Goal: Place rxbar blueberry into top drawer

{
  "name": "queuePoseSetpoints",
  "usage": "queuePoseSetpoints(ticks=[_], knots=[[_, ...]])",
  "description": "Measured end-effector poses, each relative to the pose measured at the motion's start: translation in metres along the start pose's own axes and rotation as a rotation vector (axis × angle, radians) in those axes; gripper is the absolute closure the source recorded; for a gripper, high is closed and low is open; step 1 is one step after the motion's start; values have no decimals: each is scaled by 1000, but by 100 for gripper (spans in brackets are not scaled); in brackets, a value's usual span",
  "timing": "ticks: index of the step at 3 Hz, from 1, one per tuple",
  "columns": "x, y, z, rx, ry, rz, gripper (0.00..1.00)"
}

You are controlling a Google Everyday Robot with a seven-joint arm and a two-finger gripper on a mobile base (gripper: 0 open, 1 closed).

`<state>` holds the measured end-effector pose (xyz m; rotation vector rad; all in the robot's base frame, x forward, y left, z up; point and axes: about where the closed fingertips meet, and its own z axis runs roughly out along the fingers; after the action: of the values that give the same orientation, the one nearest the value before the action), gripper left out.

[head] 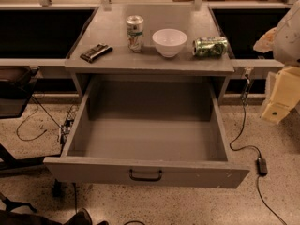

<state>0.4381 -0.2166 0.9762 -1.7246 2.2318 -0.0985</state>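
The rxbar blueberry, a flat dark wrapped bar, lies on the left of the grey cabinet top. The top drawer below it is pulled wide open toward me, with a dark pull handle at the centre of its front panel. Nothing lies inside the drawer. My gripper shows as cream-coloured parts at the right edge of the view. It is to the right of the cabinet, apart from the bar and level with the drawer's back, and it holds nothing that I can see.
On the cabinet top stand an upright green-and-white can and a white bowl. A second can lies on its side at the right. Cables and a power brick lie on the speckled floor.
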Motion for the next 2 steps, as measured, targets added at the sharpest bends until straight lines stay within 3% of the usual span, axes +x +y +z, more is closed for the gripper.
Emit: queuePoseSetpoints(ticks=[1,2], knots=[[0,0,0,0,0,0,0],[-30,-2,0,36,-71,-14,0]])
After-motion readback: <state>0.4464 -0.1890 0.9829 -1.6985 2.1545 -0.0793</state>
